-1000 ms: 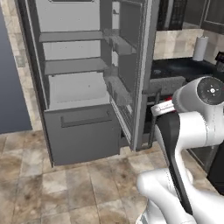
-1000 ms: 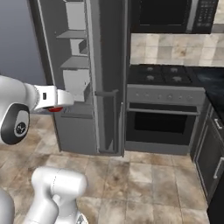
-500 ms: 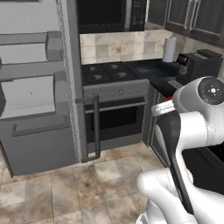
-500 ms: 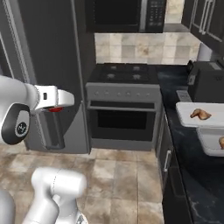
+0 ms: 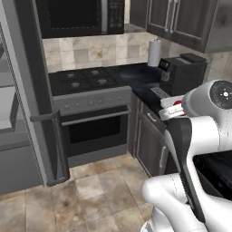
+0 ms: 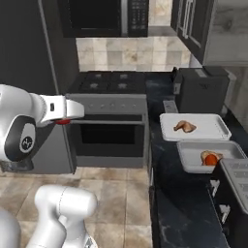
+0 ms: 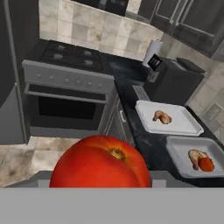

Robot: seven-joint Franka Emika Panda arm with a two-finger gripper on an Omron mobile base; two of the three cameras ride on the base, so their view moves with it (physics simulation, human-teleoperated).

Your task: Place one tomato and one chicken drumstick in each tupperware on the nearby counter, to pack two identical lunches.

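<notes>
A stove [image 5: 86,79] with black oven door [image 6: 111,138] stands below a microwave [image 5: 74,17], beside beige tiled backsplash [image 7: 87,33] and stone-tile floor [image 5: 90,195].

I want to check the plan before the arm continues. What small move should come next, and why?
Probably carry the held tomato toward the farther tupperware, then lower it there. That tray holds a single chicken drumstick, while the nearer tupperware already has a drumstick and a tomato. The gripper is shut on the tomato and is not yet over the counter.
</notes>
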